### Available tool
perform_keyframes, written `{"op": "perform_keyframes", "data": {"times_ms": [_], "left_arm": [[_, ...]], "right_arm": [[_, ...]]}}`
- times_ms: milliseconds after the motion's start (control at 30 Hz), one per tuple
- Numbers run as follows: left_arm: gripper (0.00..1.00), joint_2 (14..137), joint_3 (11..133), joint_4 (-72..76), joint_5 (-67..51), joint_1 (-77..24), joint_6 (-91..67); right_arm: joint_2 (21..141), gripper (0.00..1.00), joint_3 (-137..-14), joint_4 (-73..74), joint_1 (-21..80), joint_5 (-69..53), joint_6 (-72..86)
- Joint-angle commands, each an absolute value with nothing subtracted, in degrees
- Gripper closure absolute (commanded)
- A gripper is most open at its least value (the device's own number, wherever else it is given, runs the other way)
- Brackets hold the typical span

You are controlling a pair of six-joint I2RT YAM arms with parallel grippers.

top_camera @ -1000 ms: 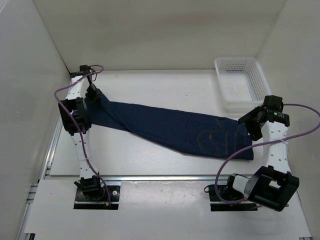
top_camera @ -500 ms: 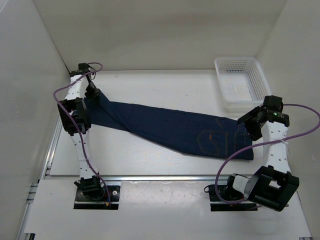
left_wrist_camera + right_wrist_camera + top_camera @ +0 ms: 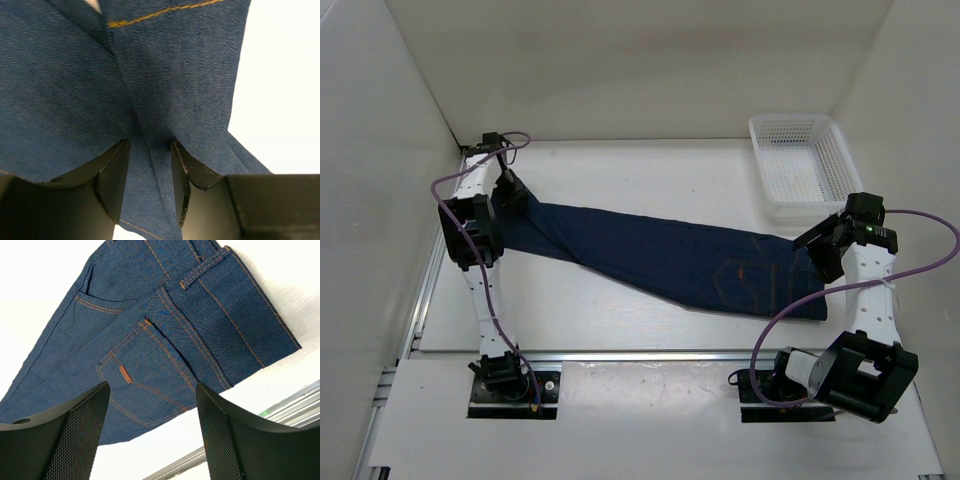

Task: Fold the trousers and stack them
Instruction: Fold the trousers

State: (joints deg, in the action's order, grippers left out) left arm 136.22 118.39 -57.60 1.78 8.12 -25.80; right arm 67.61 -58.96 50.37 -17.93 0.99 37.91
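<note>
The dark navy trousers (image 3: 660,255) lie stretched slantwise across the table, leg ends at the far left, waist at the near right. My left gripper (image 3: 510,190) sits at the leg ends. In the left wrist view its jaws stand apart with a fold of the trousers (image 3: 175,75) lying loose between the fingers (image 3: 112,180); the left gripper (image 3: 150,175) is open. My right gripper (image 3: 817,255) hovers over the waist end, open and empty. In the right wrist view the right gripper (image 3: 152,430) frames the trousers' (image 3: 165,340) back pocket and orange stitching.
A white mesh basket (image 3: 800,165) stands at the far right, just beyond the waist end. White walls close in the table on the left, back and right. A metal rail (image 3: 640,355) runs along the near edge.
My left gripper has opened and let go of the leg end, which now lies loose between its fingers. The right arm has stayed put.
</note>
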Motion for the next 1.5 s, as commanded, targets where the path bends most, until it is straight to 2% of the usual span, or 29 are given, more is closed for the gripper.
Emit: {"op": "perform_keyframes", "data": {"times_ms": [0,133,200,400,600,633,700,733,767,800,1033,1067,1200,1300,1467], "left_arm": [[0.52,135.79,120.67,-56.25,0.0,7.04,-25.84],[0.56,136.41,121.72,-56.25,0.0,7.03,-25.84],[0.62,136.41,121.73,-55.73,0.0,7.03,-25.84],[0.88,135.1,121.73,-55.72,0.53,7.03,-25.84],[0.9,131.76,120.06,-55.72,1.05,7.03,-25.84],[0.86,131.14,120.06,-55.72,1.05,7.03,-25.84],[0.72,131.13,120.06,-56.42,1.05,7.03,-25.84],[0.74,131.13,120.06,-56.43,1.05,7.03,-25.84],[0.85,131.13,120.58,-56.43,1.05,7.03,-25.84],[0.9,131.13,121.19,-56.43,1.05,7.03,-25.84],[0.9,131.13,122.26,-56.95,1.05,7.03,-25.32],[0.74,131.13,122.95,-56.95,1.05,7.03,-25.31],[0.66,131.75,123.57,-57.48,0.53,7.03,-24.7],[0.66,131.75,123.57,-57.48,0.0,7.03,-24.7],[0.75,132.36,124.1,-57.48,-0.53,7.03,-25.22]], "right_arm": [[67.68,0.26,-58.54,49.13,-17.75,0.09,37.27],[67.68,0.26,-58.54,49.13,-17.75,0.09,36.74],[67.68,0.26,-58.54,49.13,-17.75,0.09,36.74],[67.68,0.26,-58.54,49.13,-17.75,0.09,36.74],[67.68,0.26,-58.54,49.13,-17.75,-0.43,36.74],[67.68,0.26,-58.54,49.13,-17.75,-0.44,36.74],[67.68,0.26,-58.54,49.13,-17.75,-0.44,36.74],[67.68,0.26,-58.54,49.13,-17.75,-0.44,36.74],[67.68,0.26,-58.54,49.13,-17.75,-0.44,36.74],[67.68,0.26,-58.54,49.13,-17.75,-0.44,36.74],[67.68,0.26,-58.54,49.13,-17.75,-0.44,36.74],[67.68,0.26,-58.54,49.13,-17.75,-0.44,36.74],[67.68,0.26,-58.54,49.13,-17.75,-0.44,36.74],[67.68,0.26,-58.54,49.13,-17.75,-0.44,36.74],[67.68,0.26,-58.54,49.13,-17.75,-0.44,36.74]]}}
